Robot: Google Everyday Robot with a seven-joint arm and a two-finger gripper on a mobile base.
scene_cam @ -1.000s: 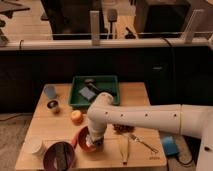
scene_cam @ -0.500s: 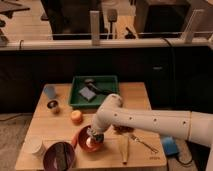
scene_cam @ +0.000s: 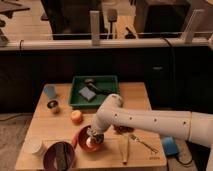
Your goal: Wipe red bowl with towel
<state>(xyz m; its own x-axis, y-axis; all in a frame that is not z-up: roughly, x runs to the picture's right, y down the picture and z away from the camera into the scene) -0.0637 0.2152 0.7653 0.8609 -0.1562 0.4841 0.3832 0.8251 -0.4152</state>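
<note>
One view is all you have, looking down on the wooden table (scene_cam: 52, 129). Your red bowl (scene_cam: 84, 145) sits near the front edge, left of centre, just beside the larger purple bowl (scene_cam: 59, 156) on its left. It is small and round, red-orange outside and a darker red inside. Your gripper (scene_cam: 94, 136) is down inside the red bowl, on the white arm (scene_cam: 150, 122) that reaches in from the right. The gripper is shut, but you cannot tell whether it is clamped on anything. An orange fruit (scene_cam: 76, 117) lies just behind the bowl, and a green tray (scene_cam: 95, 78) stands further back.
</note>
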